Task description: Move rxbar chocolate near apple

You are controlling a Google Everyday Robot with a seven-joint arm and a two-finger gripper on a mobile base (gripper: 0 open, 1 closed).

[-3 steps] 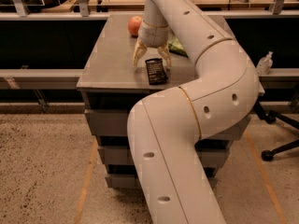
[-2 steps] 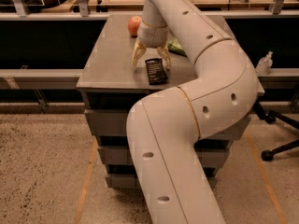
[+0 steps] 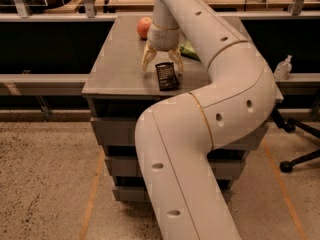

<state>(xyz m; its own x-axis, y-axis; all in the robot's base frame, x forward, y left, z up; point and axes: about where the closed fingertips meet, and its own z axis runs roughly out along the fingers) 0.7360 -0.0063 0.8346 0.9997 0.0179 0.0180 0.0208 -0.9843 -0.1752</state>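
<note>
Presently, the rxbar chocolate point(image 3: 166, 76) lies flat near the front edge of the table point(image 3: 114, 59), apart from the apple point(image 3: 144, 27) at the rear, while the gripper point(image 3: 162, 67) hangs just behind it, fingers spread wide, apparently ready to straddle it.

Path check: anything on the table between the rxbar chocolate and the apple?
Only the gripper itself, open, hanging at the far end of the rxbar chocolate. Bare tabletop runs from there to the apple; the green bag lies off to the side.
</note>
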